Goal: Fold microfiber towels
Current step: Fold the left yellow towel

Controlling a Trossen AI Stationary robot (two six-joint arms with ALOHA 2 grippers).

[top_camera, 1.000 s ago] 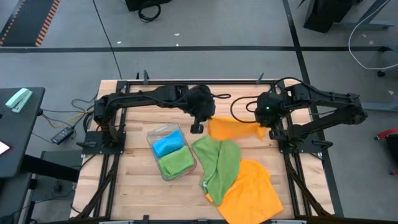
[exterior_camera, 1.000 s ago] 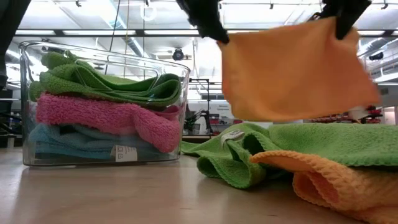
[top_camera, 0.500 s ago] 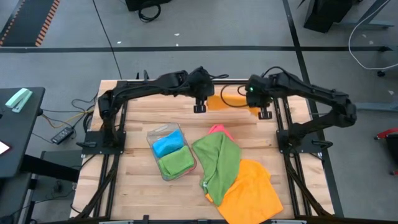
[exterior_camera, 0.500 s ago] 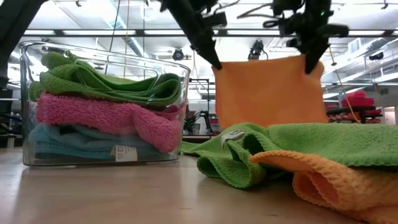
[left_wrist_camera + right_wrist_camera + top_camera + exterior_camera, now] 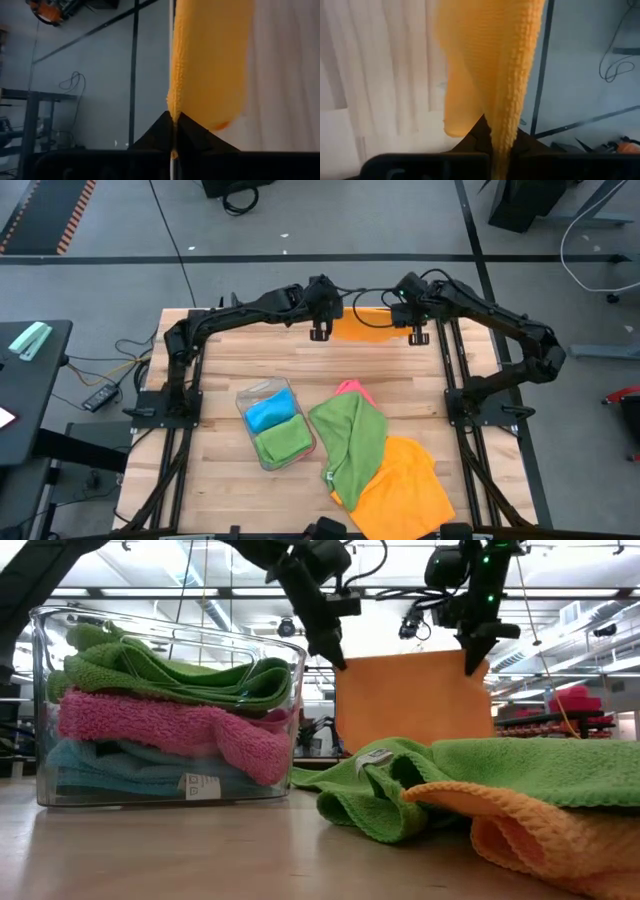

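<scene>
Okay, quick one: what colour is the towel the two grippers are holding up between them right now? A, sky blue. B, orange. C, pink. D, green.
B: the left gripper and the right gripper each pinch a top corner of an orange towel, which hangs spread between them at the table's far edge.

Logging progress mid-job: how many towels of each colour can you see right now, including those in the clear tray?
Orange: 2, one held up, one on the table
Green: 2, in the tray, on the table
Pink: 2
Blue: 2
Total: 8
</scene>
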